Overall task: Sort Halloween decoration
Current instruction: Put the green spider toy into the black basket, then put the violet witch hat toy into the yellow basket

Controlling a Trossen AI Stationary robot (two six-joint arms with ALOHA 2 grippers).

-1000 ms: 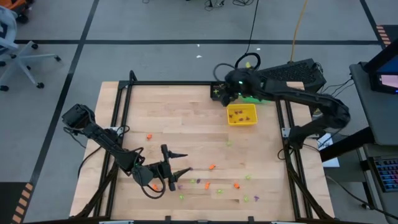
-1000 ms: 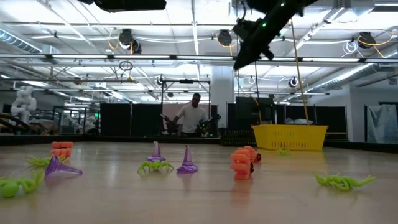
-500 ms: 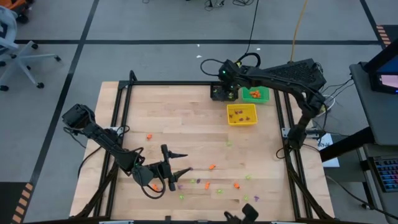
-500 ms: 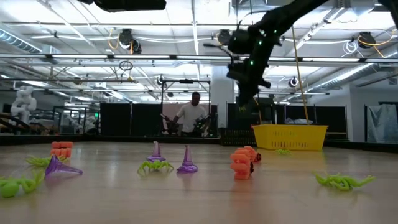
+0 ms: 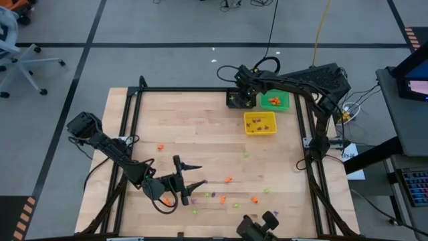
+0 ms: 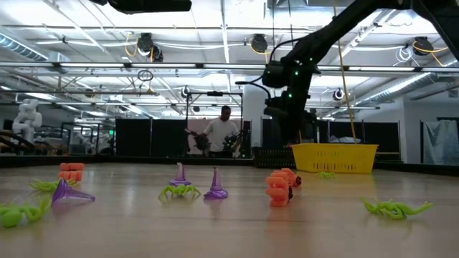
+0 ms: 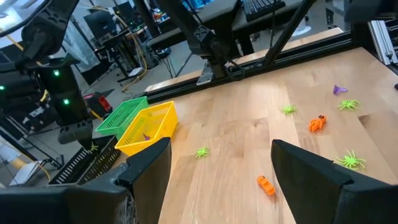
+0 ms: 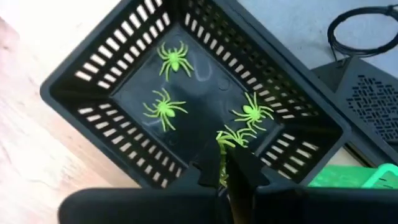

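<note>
left gripper (image 5: 190, 175) hovering partly open and empty near the table's front edge, tiny orange, purple and light-green plastic trinkets (image 5: 228, 179) lying scattered just beside it, right gripper (image 8: 231, 167) hovering over black slatted plastic bin (image 8: 81, 93) at far edge, fingers pinching a light-green spider (image 8: 231, 140), three more spiders (image 8: 164, 109) lying inside

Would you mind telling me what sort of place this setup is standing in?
Most likely a robotics lab or workshop: exposed ceiling trusses and hanging lights overhead, a person working at other equipment beyond the wooden table, and a grey rolling office chair on the taped floor.
</note>
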